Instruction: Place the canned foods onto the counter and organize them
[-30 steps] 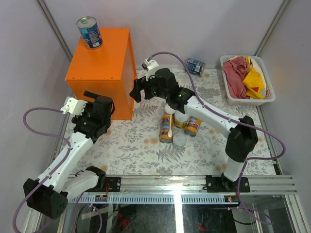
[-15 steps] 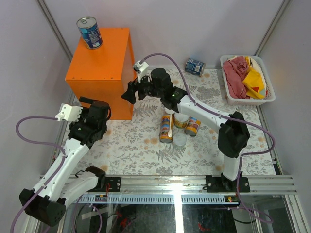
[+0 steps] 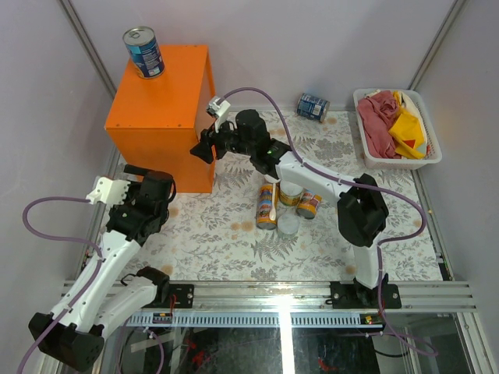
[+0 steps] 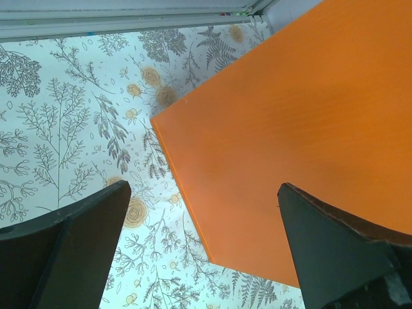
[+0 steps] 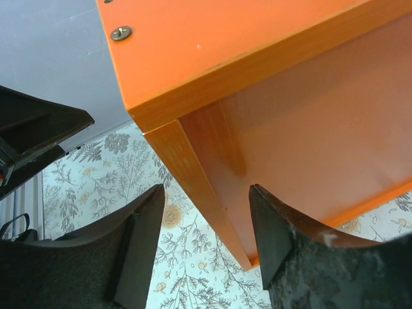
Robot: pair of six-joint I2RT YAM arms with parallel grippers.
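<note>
While both arms point toward the orange counter, the left claw hangs wide open and empty above the flowered tabletop, near the counter's front corner. A tall yellow-orange can stands upright, close together with two other cans and a clear cup. The right claw is also spread open and empty, the counter's upright edge between its fingers. One blue can stands on the counter's far left corner; a second blue can lies at the tabletop's far edge.

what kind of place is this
Probably a robot lab bench, not a real kitchen: the left arm and right arm are bolted to a metal rail, and an orange box stands in as counter.
</note>
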